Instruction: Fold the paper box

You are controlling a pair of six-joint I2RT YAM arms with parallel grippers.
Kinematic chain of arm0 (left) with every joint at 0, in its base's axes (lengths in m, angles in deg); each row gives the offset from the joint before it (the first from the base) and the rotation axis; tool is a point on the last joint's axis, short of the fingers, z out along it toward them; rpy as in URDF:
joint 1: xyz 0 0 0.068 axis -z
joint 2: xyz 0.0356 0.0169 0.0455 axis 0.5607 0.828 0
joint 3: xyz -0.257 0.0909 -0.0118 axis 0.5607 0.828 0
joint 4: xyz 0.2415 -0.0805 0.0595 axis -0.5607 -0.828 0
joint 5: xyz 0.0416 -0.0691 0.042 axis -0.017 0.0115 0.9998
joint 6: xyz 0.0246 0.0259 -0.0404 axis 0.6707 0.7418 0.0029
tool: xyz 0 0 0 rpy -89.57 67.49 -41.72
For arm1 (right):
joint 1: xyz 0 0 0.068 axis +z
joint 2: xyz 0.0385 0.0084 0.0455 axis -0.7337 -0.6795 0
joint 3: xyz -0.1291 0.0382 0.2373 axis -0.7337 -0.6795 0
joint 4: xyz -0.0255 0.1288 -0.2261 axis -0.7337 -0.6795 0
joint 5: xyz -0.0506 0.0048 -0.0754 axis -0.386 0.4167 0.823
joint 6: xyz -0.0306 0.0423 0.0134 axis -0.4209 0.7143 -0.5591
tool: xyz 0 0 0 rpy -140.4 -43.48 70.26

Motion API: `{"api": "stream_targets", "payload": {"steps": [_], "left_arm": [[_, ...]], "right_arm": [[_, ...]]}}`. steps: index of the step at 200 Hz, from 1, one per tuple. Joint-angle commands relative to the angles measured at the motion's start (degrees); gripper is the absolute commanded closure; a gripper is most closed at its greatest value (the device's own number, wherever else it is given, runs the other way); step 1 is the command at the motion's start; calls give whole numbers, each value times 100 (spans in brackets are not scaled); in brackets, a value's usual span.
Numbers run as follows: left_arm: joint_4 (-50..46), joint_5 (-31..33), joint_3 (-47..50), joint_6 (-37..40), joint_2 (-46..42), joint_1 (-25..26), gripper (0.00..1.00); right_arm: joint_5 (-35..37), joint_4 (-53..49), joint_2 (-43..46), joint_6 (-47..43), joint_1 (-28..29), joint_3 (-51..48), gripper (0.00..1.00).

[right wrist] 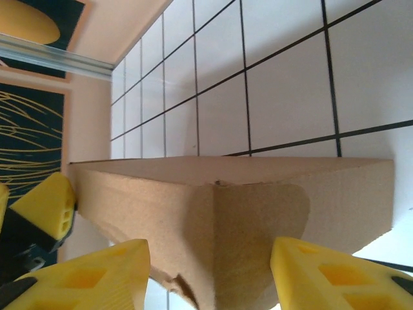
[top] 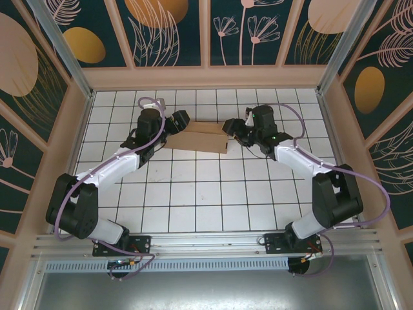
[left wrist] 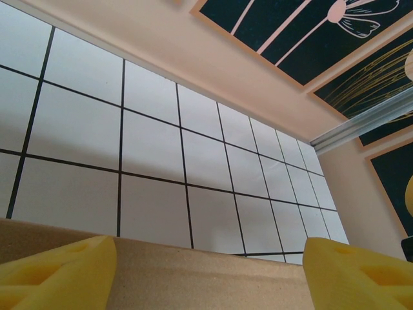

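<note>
The box (top: pixel 201 141) lies toward the table's (top: pixel 193 200) far edge, midway across. The right wrist view alone shows its rounded end flap (right wrist: pixel 258 219) between the right hand's (right wrist: pixel 210 253) fingers (whether they grip is unclear; contact is cut off below). The left hand (left wrist: pixel 208 258) is spread wide at a cardboard edge.

Top view: both ends of the box (top: pixel 201 141) lie partly hidden under the left gripper (top: pixel 178 122) and right gripper (top: pixel 232 130). Wrist views: the lower frame edge crops the fingers (right wrist: pixel 97 284) and box; whether the right gripper's pair presses the box is indeterminable.
</note>
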Motion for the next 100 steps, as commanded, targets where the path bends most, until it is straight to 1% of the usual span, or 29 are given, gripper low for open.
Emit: {"api": "stream_targets", "payload": {"steps": [1, 24, 44, 53, 57, 77, 100], "left_arm": [[-848, 8, 112, 3, 177, -21, 24], [-1020, 86, -29, 97, 76, -28, 22], [-1207, 51, -217, 171, -27, -79, 19], [-1276, 1, -212, 199, -97, -121, 18], [-1313, -28, -393, 222, -125, -140, 17], [-1581, -108, -664, 408, -320, -222, 15], [-2170, 78, -935, 842, -601, -307, 14]], "right_arm": [[537, -558, -323, -348, 220, 307, 47], [923, -1033, -549, -679, 334, 559, 49], [1244, -1289, -649, -841, 348, 664, 53], [1298, -1326, -666, -886, 348, 681, 54], [1313, -1343, -669, -898, 348, 693, 54], [1327, -1396, -754, -963, 350, 771, 55], [1337, -1444, -827, -997, 348, 846, 55]]}}
